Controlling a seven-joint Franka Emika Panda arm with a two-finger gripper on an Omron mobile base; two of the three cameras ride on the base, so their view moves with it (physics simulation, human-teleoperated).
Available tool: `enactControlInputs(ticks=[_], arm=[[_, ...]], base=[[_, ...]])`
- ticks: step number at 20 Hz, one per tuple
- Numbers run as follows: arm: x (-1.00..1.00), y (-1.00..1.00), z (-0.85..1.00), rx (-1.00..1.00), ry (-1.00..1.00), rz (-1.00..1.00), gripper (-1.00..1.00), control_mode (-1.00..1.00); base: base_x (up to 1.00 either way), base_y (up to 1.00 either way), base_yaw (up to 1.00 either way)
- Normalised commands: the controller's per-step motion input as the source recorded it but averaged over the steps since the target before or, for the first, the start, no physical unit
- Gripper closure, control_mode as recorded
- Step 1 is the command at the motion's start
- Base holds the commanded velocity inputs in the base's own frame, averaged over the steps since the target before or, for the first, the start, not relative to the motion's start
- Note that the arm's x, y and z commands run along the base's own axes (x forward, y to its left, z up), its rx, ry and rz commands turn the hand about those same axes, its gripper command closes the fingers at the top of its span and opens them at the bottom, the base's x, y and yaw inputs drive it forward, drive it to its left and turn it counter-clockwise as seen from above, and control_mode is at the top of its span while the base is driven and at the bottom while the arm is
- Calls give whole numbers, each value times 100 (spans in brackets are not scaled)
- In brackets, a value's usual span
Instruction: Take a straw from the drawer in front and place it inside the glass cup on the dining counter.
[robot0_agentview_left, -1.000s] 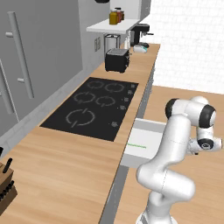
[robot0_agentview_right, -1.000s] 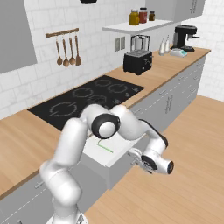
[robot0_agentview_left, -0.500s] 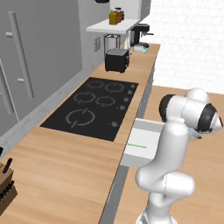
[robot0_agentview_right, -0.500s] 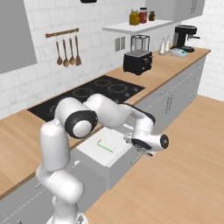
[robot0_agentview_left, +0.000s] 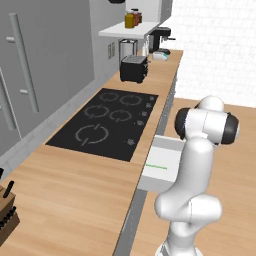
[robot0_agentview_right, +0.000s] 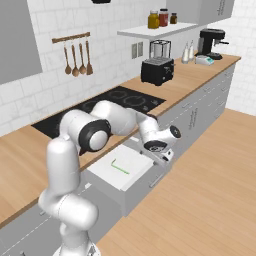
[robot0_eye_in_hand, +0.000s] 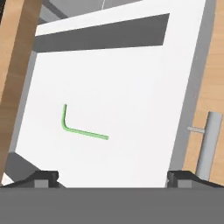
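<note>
Since the earlier frames the arm has been swung round over the open drawer (robot0_agentview_right: 131, 176), so that the gripper (robot0_agentview_right: 161, 155) is now poised above its right-hand end, jaws spread wide and nothing held. The straw (robot0_eye_in_hand: 81, 127) lies flat on the drawer's pale floor, ahead of the fingertips (robot0_eye_in_hand: 43, 178) and left of midway between them in the hand view, its long leg running roughly parallel to the jaw line and its short bent end pointing away. No brand, label or writing can be read.

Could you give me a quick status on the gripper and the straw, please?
Gripper open, empty, above the open drawer. Straw flat on the drawer floor, untouched. Nothing in the way.
</note>
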Motion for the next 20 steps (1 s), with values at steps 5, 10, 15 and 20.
enactControlInputs(ticks=[5,10,15,20], arm=[[31,3,-26,-6,3,0,-100,-100],[28,19,-17,-3,0,7,-100,-100],[31,38,-2,-1,9,8,-100,-100],[13,20,-2,-2,18,4,-100,-100]], base=[[0,0,0],[0,0,0],[0,0,0],[0,0,0]])
